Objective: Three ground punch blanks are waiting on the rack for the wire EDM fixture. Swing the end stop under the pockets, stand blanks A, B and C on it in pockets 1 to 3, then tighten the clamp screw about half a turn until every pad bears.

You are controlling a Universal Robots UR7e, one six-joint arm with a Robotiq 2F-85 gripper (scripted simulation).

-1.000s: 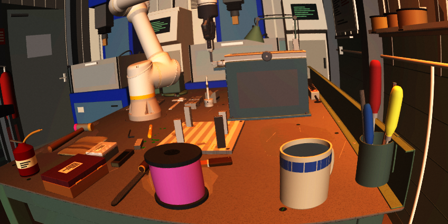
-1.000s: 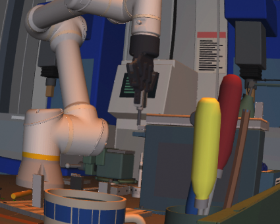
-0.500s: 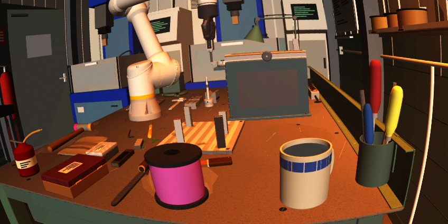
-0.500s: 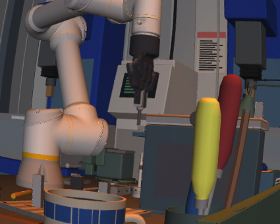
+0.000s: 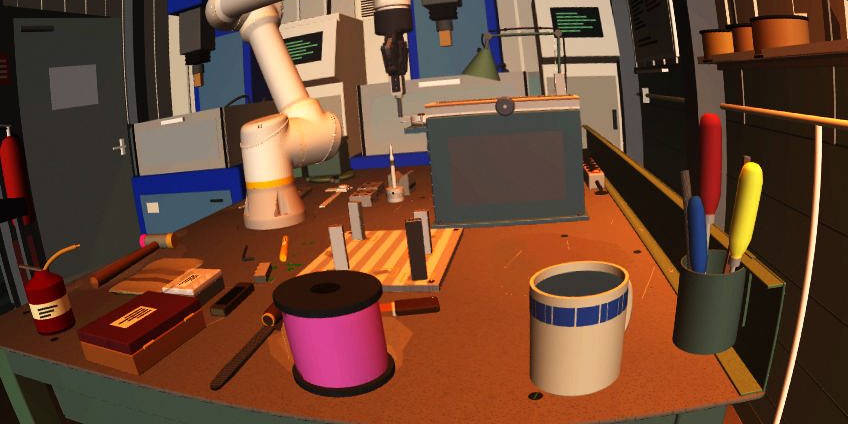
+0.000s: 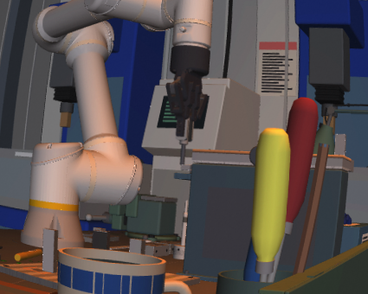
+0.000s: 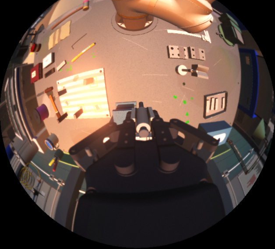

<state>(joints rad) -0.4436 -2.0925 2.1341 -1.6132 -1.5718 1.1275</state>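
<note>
At the back of the bench stands the wire EDM fixture, a dark grey-green box point(image 5: 506, 167) with a rail and a round knob point(image 5: 504, 106) along its top. A small arm point(image 5: 413, 120) sticks out from the box's upper left corner. A short upright handle point(image 7: 142, 125) above that arm sits gripped in my closed gripper point(image 5: 395, 87), which hangs straight down over the corner. The rack point(image 5: 390, 253), a striped plate in mid-bench, carries four upright pieces: three pale ones and a dark one point(image 5: 416, 248).
Behind the fixture stand blue and grey machines with green screens and a green lamp point(image 5: 481, 63). Near the front edge are a pink spool point(image 5: 333, 330), a mug point(image 5: 578, 324) and a cup of screwdrivers point(image 5: 711, 295). Small tools and boxes litter the bench's left side.
</note>
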